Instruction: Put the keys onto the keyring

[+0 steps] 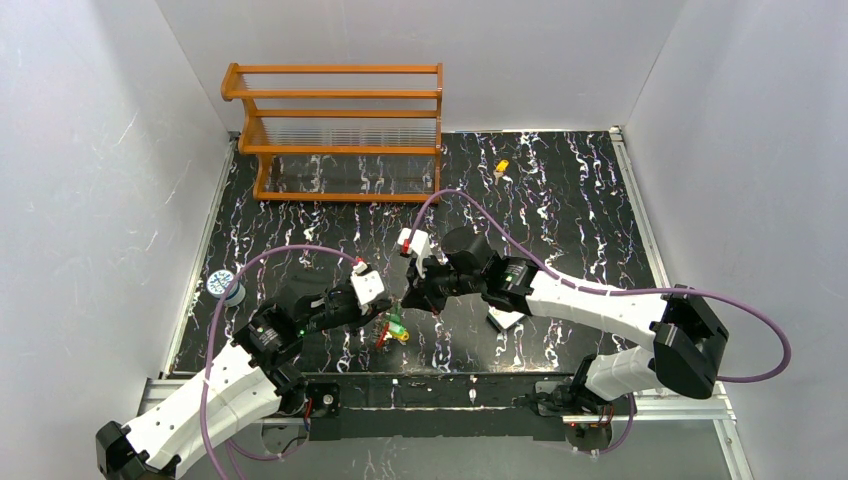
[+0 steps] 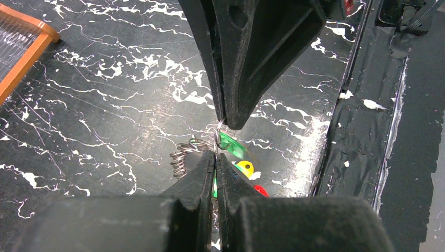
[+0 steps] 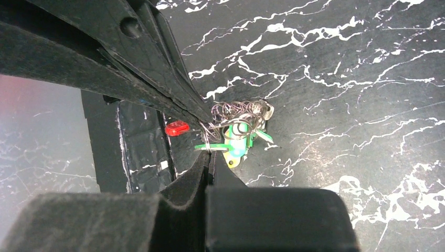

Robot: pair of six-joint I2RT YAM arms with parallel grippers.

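Meeting in the lower middle of the top view, the two arms both pinched the keyring (image 1: 392,328) well above the bench (image 1: 560,200). The left end effector (image 2: 215,157) was fully closed, its two fingers pressed together on the thin silver wire of the ring with no gap between them. The right end effector (image 3: 208,155) was closed in the same way on that wire, and the two tips stood almost touching. In the left wrist view a green key (image 2: 231,144) and a yellow key (image 2: 244,168) lay just right of the left fingers, with a red tag (image 2: 261,190) beside them at the lower right. Whether these keys already sat on the wire, I could not tell; the wire looked tangled in loose coils. A white card (image 1: 505,320) lay partly under the right arm. A small yellow object (image 1: 502,168) lay alone in the upper right of the bench, too small to tell more. A wooden rack (image 1: 340,130) stood at the upper left.
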